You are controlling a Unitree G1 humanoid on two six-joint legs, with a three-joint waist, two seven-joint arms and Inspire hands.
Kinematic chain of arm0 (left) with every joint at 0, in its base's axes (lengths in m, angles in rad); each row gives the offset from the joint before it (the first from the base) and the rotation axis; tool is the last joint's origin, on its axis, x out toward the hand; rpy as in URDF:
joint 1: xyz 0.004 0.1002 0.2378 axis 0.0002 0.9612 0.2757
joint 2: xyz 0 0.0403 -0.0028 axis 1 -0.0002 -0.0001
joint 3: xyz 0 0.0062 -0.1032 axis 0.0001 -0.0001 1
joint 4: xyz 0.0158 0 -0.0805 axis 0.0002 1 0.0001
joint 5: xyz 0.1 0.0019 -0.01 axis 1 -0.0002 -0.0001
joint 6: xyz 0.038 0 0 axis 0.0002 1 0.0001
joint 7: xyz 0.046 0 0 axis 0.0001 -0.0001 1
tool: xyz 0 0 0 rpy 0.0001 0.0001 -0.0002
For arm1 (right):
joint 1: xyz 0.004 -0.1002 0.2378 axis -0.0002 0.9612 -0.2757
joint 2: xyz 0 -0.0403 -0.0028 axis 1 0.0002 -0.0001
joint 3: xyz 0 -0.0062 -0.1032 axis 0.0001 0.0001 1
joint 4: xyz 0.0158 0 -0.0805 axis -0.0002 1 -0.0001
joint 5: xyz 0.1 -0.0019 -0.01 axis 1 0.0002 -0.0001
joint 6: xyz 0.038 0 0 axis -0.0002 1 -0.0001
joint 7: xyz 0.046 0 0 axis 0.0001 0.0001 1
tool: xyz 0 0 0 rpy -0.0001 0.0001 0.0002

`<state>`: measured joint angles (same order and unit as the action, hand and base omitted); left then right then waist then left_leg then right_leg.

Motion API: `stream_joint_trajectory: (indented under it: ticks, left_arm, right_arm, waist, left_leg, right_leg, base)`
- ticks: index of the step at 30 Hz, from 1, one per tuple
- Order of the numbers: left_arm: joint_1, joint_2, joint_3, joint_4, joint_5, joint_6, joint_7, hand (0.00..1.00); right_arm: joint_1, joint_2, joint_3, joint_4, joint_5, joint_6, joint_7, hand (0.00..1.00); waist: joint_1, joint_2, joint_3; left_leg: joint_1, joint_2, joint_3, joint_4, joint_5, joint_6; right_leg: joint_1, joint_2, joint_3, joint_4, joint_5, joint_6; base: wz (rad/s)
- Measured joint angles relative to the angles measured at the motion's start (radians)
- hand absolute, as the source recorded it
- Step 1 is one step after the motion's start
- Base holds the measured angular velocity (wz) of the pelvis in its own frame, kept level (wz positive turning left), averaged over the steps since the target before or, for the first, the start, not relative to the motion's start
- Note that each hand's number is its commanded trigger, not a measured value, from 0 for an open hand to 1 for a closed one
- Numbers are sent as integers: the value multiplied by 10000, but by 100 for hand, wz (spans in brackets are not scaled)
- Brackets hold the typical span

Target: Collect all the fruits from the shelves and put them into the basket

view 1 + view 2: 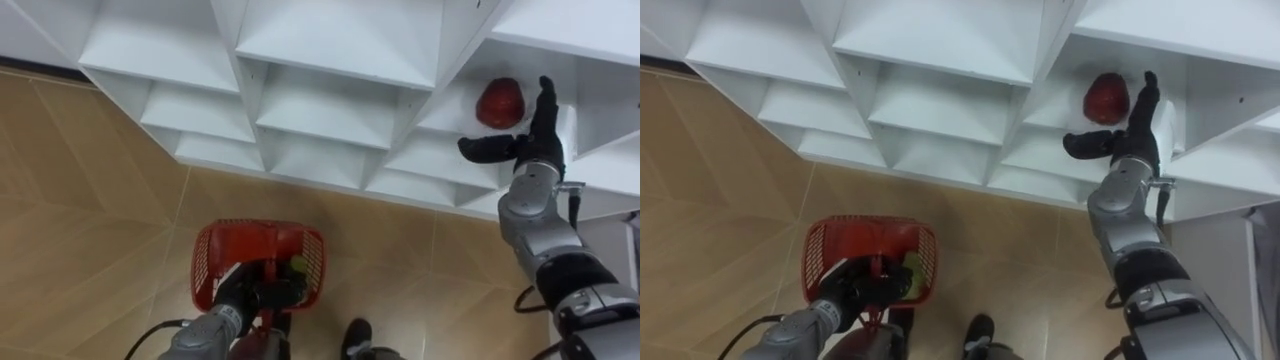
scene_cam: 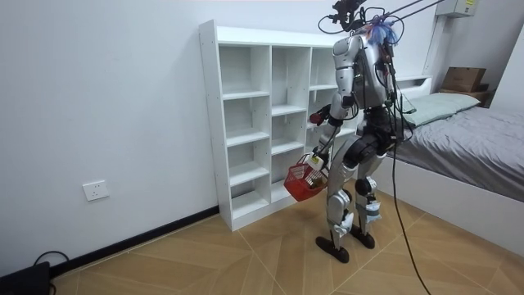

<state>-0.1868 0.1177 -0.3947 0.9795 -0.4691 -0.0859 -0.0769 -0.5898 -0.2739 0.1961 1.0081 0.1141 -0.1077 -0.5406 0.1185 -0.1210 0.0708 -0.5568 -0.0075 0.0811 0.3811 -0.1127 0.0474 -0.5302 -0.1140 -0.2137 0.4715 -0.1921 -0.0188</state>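
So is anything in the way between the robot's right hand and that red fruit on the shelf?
No, nothing visible. The open right hand is beside the red fruit inside the white shelf, with only bare shelf between them. The red basket hangs below in the left hand.

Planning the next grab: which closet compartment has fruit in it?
The right-column compartment by the right hand, holding a red fruit; the others look bare.

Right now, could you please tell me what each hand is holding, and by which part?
Left hand grips the red basket by its handle; the right hand is open beside the red fruit, holding nothing.
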Motion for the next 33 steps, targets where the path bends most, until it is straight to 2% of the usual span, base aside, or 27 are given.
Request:
stream_joint_trajectory:
  ticks: [10, 23, 26, 33]
  left_arm:
    - [-15, 2, 8, -44, 1, 18, -9, 100]
    - [-8, 3, -28, -81, -56, 56, -15, 100]
    - [4, 37, -35, -85, -94, 70, -77, 100]
    - [17, 65, -37, -114, -101, 127, -202, 100]
  right_arm:
    - [1, -48, -4, -38, -11, 2, 233, 0]
    - [-31, -70, -4, -75, -8, 11, 616, 0]
    - [-221, -74, -3, -75, -6, 160, 623, 0]
    - [-392, -79, -4, -81, -7, 219, 585, 0]
  waist:
    - [197, 20, -11]
    - [237, 19, -11]
    - [240, 19, -11]
    - [239, 18, -10]
  left_leg:
    - [-35, -2, -6, -2, 76, -20]
    - [-51, -48, -7, 4, 102, -5]
    - [-64, -57, -2, 2, 125, -18]
    - [-119, -52, -10, 27, 153, -39]
  right_leg:
    - [-91, -28, 10, 131, 5, -24]
    - [-145, -93, 14, 231, -10, -34]
    - [-194, -103, 34, 306, -35, -51]
    - [-262, -105, 24, 369, -67, -101]
  base:
    - [0]
    - [0]
    - [0]
    - [0]
